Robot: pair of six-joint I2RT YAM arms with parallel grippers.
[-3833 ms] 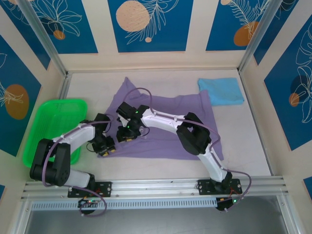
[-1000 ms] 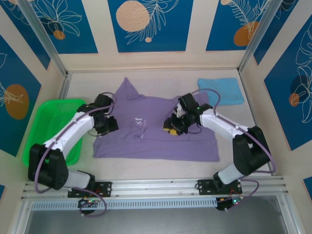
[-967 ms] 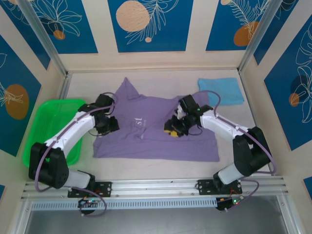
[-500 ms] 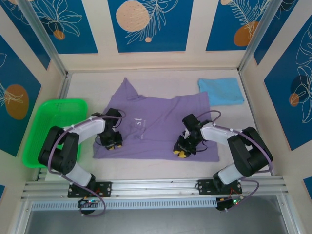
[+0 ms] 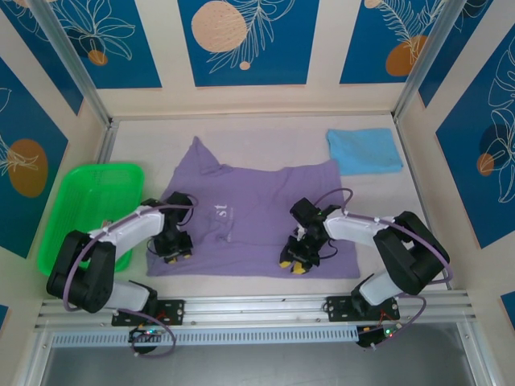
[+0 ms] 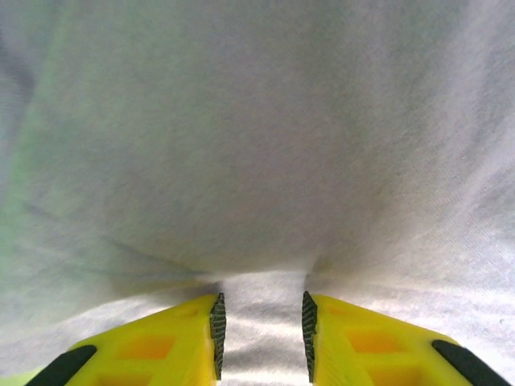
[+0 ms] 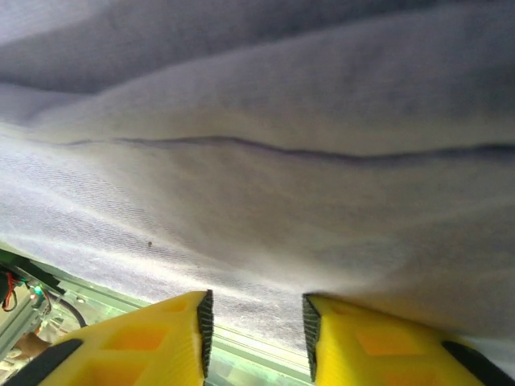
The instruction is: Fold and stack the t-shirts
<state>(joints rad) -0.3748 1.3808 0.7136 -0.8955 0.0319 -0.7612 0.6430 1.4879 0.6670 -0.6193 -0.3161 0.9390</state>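
Green plastic tray (image 5: 84, 197) is sitting at the table's (image 5: 265, 141) left edge. Blue floral panels (image 5: 273, 48) are lining the walls behind.

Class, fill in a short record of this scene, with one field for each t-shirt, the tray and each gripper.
purple t-shirt: spread open on the table, white lettering up, not yet folded
blue t-shirt: folded rectangle at the far right, apart from the purple one
green tray: at the table's left edge, beside the purple shirt
left gripper: at the shirt's near left corner, fingers open just over the cloth
right gripper: at the shirt's near hem, right of middle, fingers open just over the cloth
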